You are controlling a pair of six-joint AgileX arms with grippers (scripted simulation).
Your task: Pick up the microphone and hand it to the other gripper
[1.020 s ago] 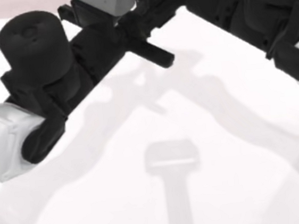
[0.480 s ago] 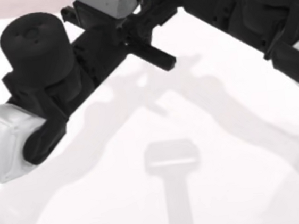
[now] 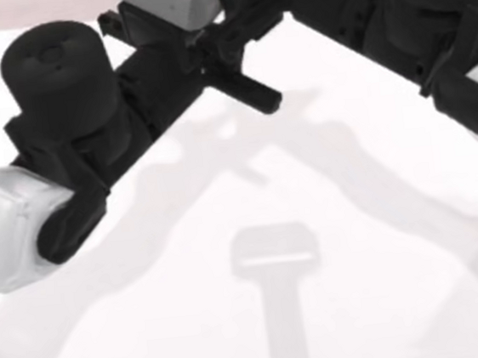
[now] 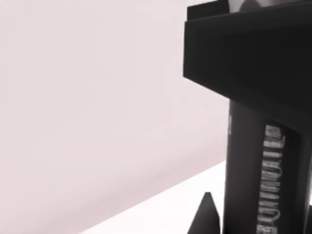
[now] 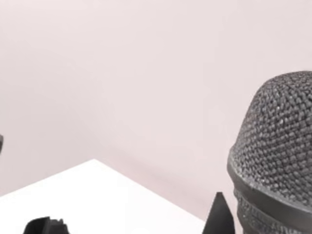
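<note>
Both grippers meet high above the table at the far middle of the top view. The left gripper (image 3: 208, 50) reaches in from the left and the right gripper (image 3: 243, 12) from the right, their black parts overlapping in one dark cluster. The microphone (image 3: 241, 80) is held within that cluster, clear of the table, its black handle end jutting out toward the near right. In the left wrist view the handle (image 4: 265, 161) fills the right part of the picture, with a band of pale lettering along it and a dark block across it above; one pointed fingertip (image 4: 207, 217) shows just beside it. In the right wrist view the grey mesh head (image 5: 278, 146) sits close to the lens, with one pointed fingertip (image 5: 220, 217) just beside it. The left gripper appears closed on the handle, though the contact itself is hidden; whether the right gripper's fingers have closed on the microphone I cannot tell. A pale grey cylinder (image 3: 165, 0) lies across the top of the cluster. The left arm's black housing (image 3: 57, 78) and white sleeve (image 3: 0, 225) run out to the left edge. The white table (image 3: 380, 215) carries the arms' grey shadows and a T-shaped shadow (image 3: 275, 265) at near centre.
</note>
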